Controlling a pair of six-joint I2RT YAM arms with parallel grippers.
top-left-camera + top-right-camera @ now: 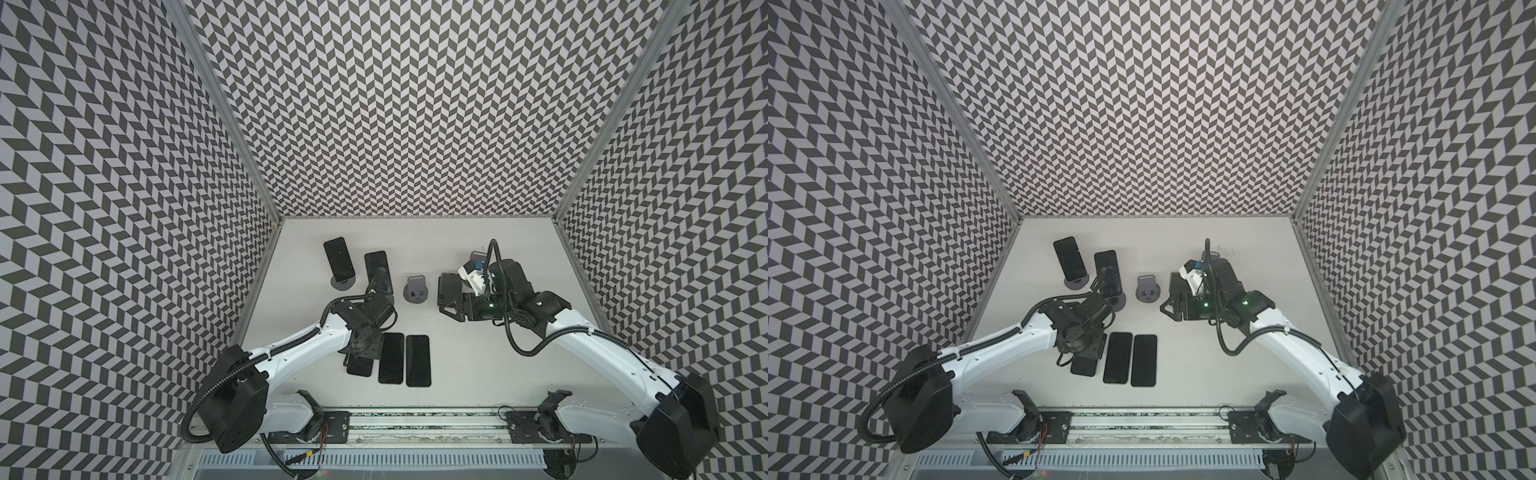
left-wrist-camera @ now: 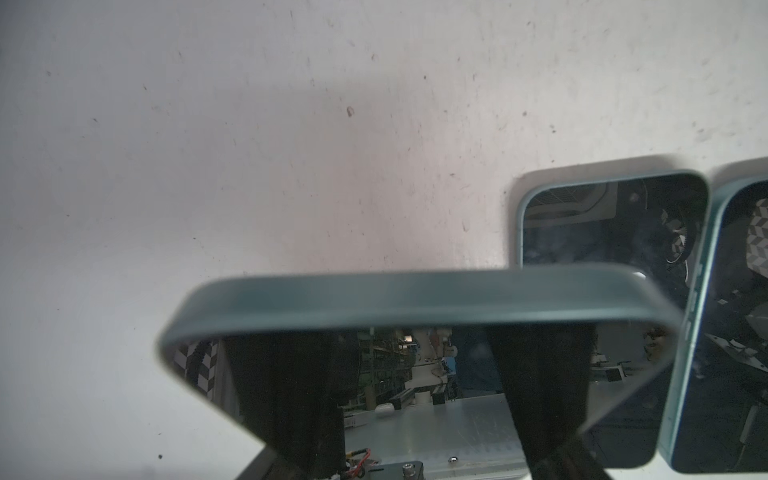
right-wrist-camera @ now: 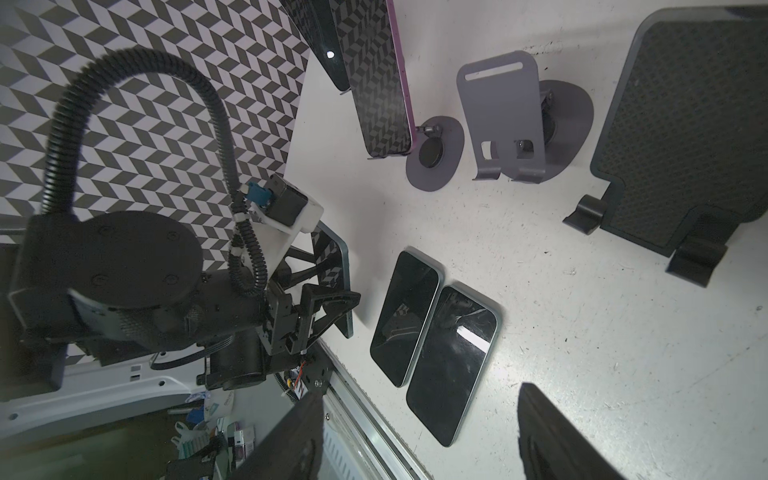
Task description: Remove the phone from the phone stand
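The phone (image 2: 415, 301) is clear of every stand, clamped in the jaws of the left gripper (image 3: 332, 282) near the tabletop's front edge, left of middle. In both top views only its end shows under the gripper. The right wrist view shows it held steeply on edge, low over the tabletop (image 1: 478, 353); whether it touches the surface I cannot tell. Just beside it, a flat phone (image 1: 391, 357) and a second flat phone (image 1: 417, 360) lie side by side, screens up.

Toward the far left corner, a far phone (image 1: 338, 259) leans on its stand (image 1: 343, 283). A nearer phone (image 1: 376, 266) is propped next to it. An empty stand (image 1: 415, 289) sits mid-tabletop. To its right stands a black holder (image 1: 446, 282), close to the right gripper (image 3: 422, 392), whose jaws are apart with nothing between them.
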